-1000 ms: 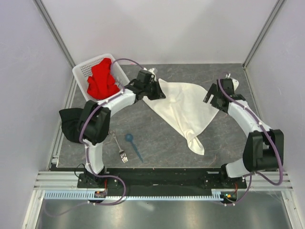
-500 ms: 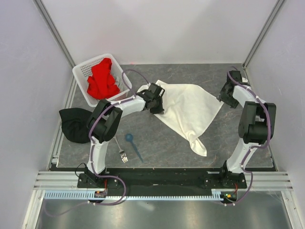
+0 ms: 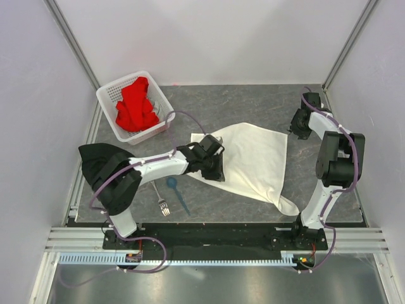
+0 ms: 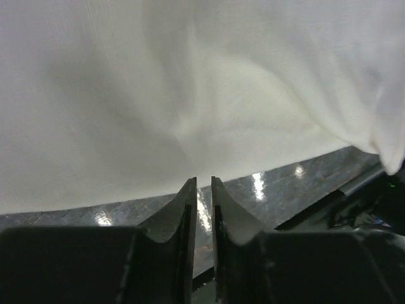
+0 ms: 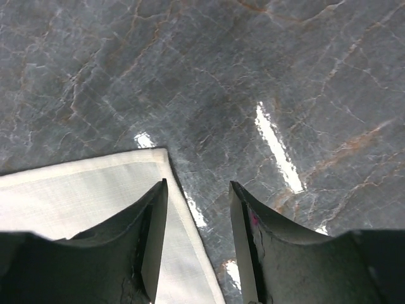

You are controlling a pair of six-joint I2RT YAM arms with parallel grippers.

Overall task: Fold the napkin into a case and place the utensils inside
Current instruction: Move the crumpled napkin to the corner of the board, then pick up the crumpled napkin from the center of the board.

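Top view: the napkin (image 3: pixel 253 158) is lying unfolded mid-table, with the fork (image 3: pixel 159 196) and spoon (image 3: pixel 177 193) lying apart from it, near the front edge. Left wrist: my left gripper (image 4: pixel 203 180) is just opening over the hem, jaws almost together, and so thin a bite is risking a slip. Right wrist: my right gripper (image 5: pixel 197 183) is standing apart astride the napkin's corner, and closing from here is risking a grab at bare table (image 5: pixel 266 82).

On the counter (image 3: pixel 240 104), napkin (image 3: pixel 253 158) spread right of centre, spoon (image 3: pixel 179 196) and fork (image 3: pixel 158 196) laid side by side to its near left, basket (image 3: pixel 109 95) set far left, bunched cloth (image 3: pixel 135 104) piled in it, second cloth (image 3: pixel 95 158) lying before it
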